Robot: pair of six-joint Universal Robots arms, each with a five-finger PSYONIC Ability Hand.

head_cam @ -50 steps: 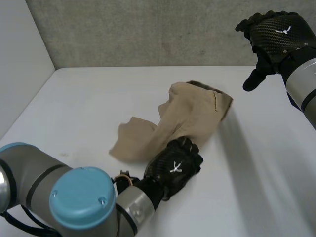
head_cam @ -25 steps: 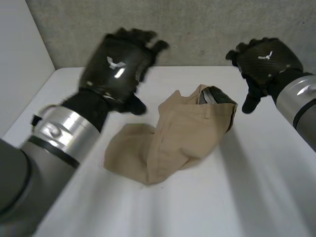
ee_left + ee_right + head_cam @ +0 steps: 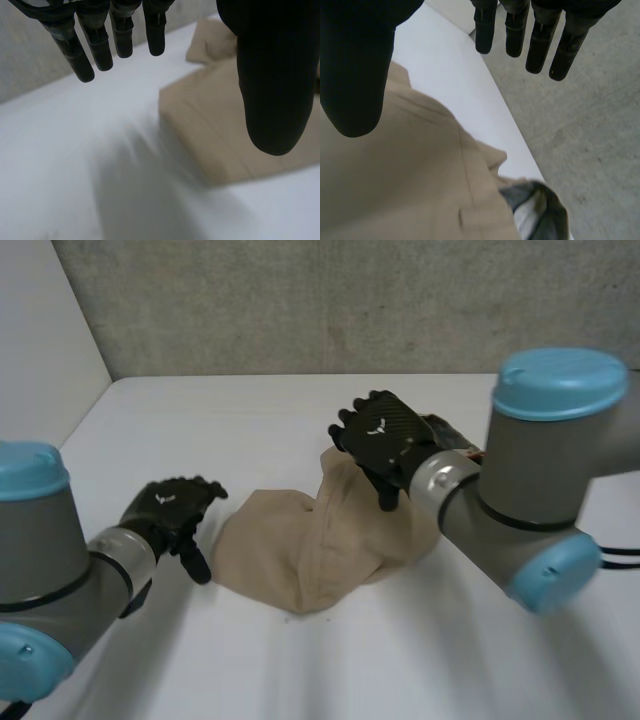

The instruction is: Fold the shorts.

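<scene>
Left robot hand [image 3: 166, 510] open, empty beside tan shorts [image 3: 290, 552]; right robot hand [image 3: 385, 438] open, empty over them.

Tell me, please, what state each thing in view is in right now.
shorts: rumpled, lying loose, not neatly folded
left robot hand: open, holding nothing, beside the shorts
right robot hand: open, holding nothing, over the shorts' waistband end

I saw the tan shorts [image 3: 300, 555] lying bunched in a loose heap at the middle of my table [image 3: 180, 430], grey-lined waistband turned up toward its far edge.
</scene>
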